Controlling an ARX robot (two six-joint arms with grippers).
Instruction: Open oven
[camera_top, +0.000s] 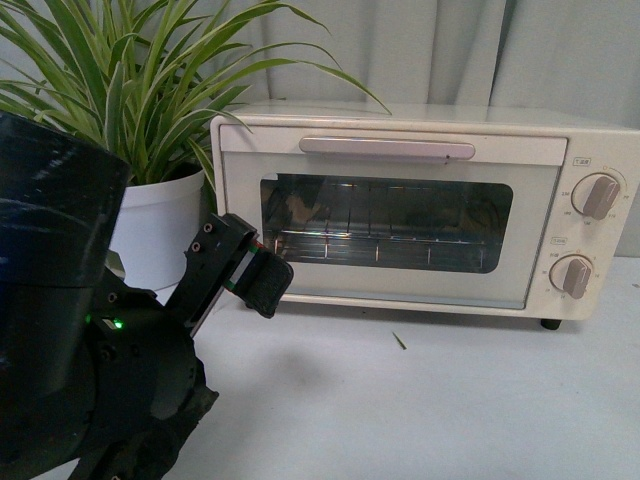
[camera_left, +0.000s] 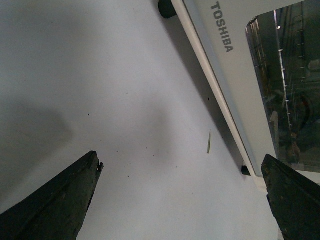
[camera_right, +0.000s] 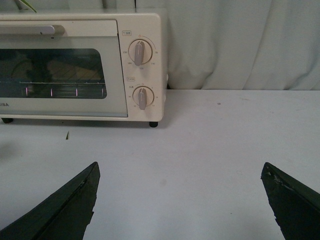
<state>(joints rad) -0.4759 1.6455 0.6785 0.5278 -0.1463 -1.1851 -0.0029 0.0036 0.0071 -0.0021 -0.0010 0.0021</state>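
Observation:
The cream-white oven (camera_top: 420, 210) stands at the back of the table, its glass door closed under the long pale bar handle (camera_top: 385, 148). Two round knobs (camera_top: 600, 196) sit on its right side and the wire rack (camera_top: 380, 243) shows through the glass. My left gripper (camera_top: 262, 280) hovers open near the oven's lower left corner. In the left wrist view, that gripper (camera_left: 181, 160) is over bare table beside the oven (camera_left: 225, 55). My right gripper (camera_right: 181, 167) is open and empty, well short of the oven (camera_right: 75, 65) and off to its right. It does not show in the front view.
A leafy plant (camera_top: 140, 80) in a white pot (camera_top: 160, 230) stands just left of the oven, behind my left arm. A pale curtain (camera_right: 240, 45) hangs behind. A small green leaf scrap (camera_top: 399, 341) lies on the white table (camera_top: 430, 410) before the oven.

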